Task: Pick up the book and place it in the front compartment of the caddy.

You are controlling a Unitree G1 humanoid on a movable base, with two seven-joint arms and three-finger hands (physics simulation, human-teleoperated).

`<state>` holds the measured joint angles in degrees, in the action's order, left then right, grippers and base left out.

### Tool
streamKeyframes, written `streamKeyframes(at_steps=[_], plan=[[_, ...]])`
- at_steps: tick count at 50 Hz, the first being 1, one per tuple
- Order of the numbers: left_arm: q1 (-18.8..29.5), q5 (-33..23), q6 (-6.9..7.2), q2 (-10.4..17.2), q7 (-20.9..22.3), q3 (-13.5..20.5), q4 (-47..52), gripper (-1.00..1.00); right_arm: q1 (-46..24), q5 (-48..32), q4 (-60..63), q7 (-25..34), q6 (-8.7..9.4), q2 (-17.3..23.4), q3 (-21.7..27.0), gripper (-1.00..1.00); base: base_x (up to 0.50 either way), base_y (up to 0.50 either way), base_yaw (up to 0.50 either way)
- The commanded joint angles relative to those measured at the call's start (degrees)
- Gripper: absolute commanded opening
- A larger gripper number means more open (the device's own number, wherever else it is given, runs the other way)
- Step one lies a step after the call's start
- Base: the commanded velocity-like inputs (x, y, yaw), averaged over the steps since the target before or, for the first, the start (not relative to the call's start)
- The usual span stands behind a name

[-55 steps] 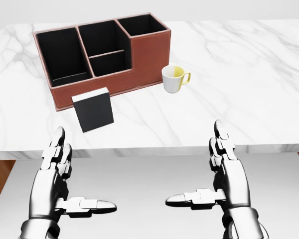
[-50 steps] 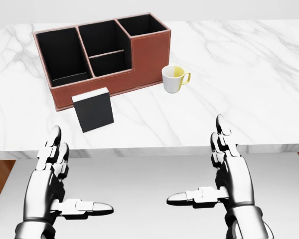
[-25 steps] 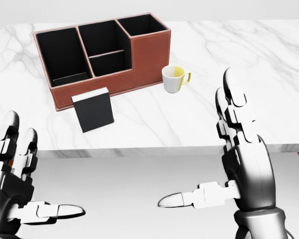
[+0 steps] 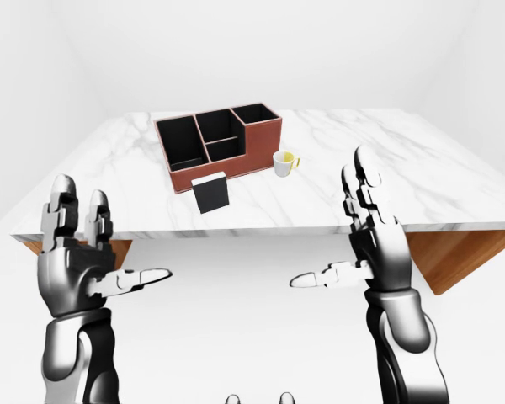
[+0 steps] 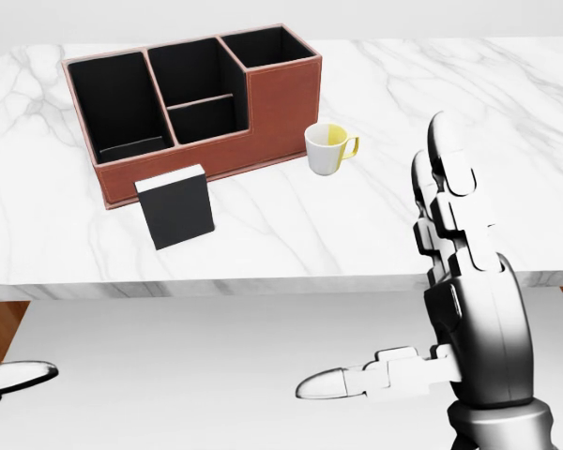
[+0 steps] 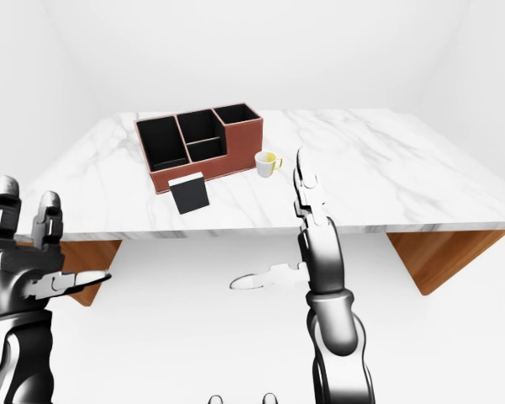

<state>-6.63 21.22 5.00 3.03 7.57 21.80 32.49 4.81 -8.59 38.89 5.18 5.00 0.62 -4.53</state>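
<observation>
The right hand (image 4: 366, 240) and left hand (image 4: 71, 261) hover with fingers spread, empty, short of the marble table (image 4: 404, 177) — the black book (image 5: 175, 206) stands just beside the caddy (image 5: 263, 103) (mug (image 5: 327, 148) nearby), best approached squarely for a firm grasp.

A reddish-brown leather-look caddy (image 5: 263, 112) with black-lined compartments sits at about eleven o'clock on the white, grey-veined marble table (image 5: 469, 141), whose underside shows warm brown wood. At its six o'clock stands a black book with a white top edge (image 5: 175, 208), and at its three o'clock a white mug with a yellow inside and handle (image 5: 327, 149). The left hand (image 4: 71, 265) and right hand (image 5: 469, 309) are glossy silver with black joints.
</observation>
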Motion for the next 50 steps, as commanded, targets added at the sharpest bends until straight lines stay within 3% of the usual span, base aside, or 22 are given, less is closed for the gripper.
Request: streamKeyframes(at_steps=[1, 13, 27, 33, 50], plan=[[1.5, 5.3, 0.0, 1.8, -1.2, 5.4, 1.9, 1.0, -0.3, -0.2, 1.2, 0.3, 0.0, 0.0, -0.1, 1.0, 0.0, 0.0, 0.0], [3.3, 10.2, 0.0, 4.6, -3.4, 9.6, 2.5, 1.0, -1.5, -0.6, 2.2, 1.2, 0.0, 0.2, -0.2, 1.0, 0.0, 0.0, 0.0], [2.8, 12.1, 0.0, 5.0, -3.9, 11.3, 4.5, 1.0, -1.6, 2.2, 1.7, 1.6, 0.0, -0.5, 0.3, 1.0, 0.0, 0.0, 0.0], [3.0, 12.7, 0.0, 5.3, -4.0, 11.8, 4.7, 1.0, -1.1, -2.3, 1.4, 1.2, 0.0, 0.8, -0.5, 1.0, 0.0, 0.0, 0.0], [3.1, 12.5, 0.0, 5.5, -3.9, 11.9, 4.1, 1.0, -1.2, -2.1, 1.4, 1.5, 0.0, 0.1, -0.3, 1.0, 0.0, 0.5, 0.0]])
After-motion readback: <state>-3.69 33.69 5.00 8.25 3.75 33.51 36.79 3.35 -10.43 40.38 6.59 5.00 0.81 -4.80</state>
